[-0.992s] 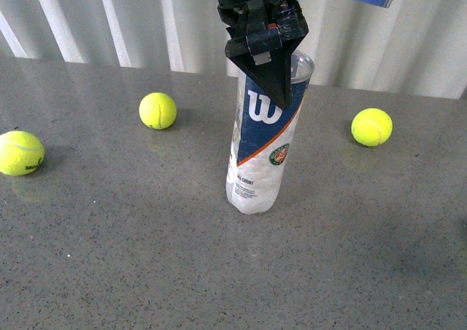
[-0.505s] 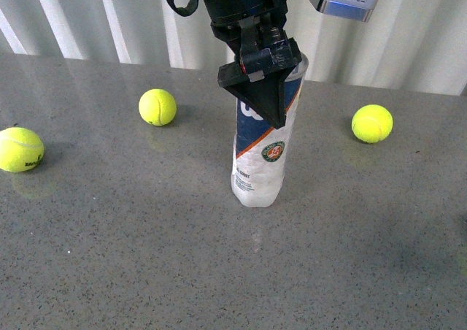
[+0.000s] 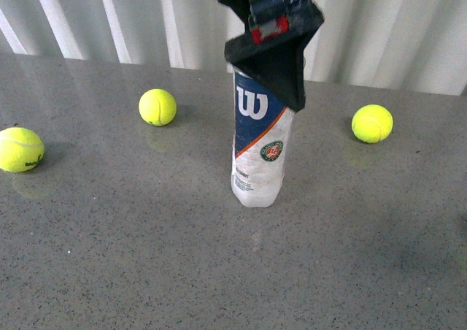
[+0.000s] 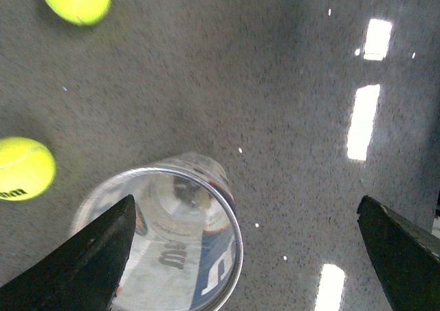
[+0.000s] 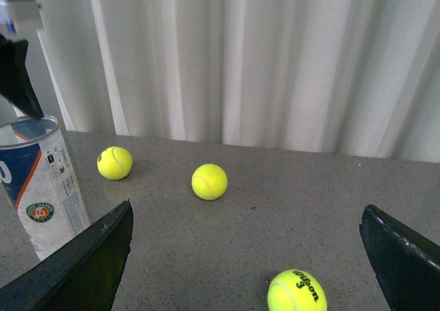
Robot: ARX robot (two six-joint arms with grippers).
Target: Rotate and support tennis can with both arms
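The tennis can [image 3: 260, 147] stands upright in the middle of the grey table [image 3: 146, 257], open end up. My left gripper [image 3: 281, 82] hangs open just above its rim, one black wedge finger in front of the can's top. The left wrist view looks down into the can's mouth [image 4: 165, 242], which lies beside one finger [image 4: 89, 263], off centre in the open left gripper [image 4: 244, 256]. My right gripper [image 5: 247, 256] is open and empty, well to the side, out of the front view. From there the can [image 5: 41, 180] shows at the edge.
Four yellow-green tennis balls lie on the table: one at far left [image 3: 20, 150], one behind left of the can [image 3: 157, 107], one to its right [image 3: 371, 123], one at the right edge. A white ribbed wall [image 3: 408, 31] runs along the back edge.
The can has gone from leaning to upright. My left gripper has risen and shifted a little right above it. The silver-blue part at the top right has left the view.
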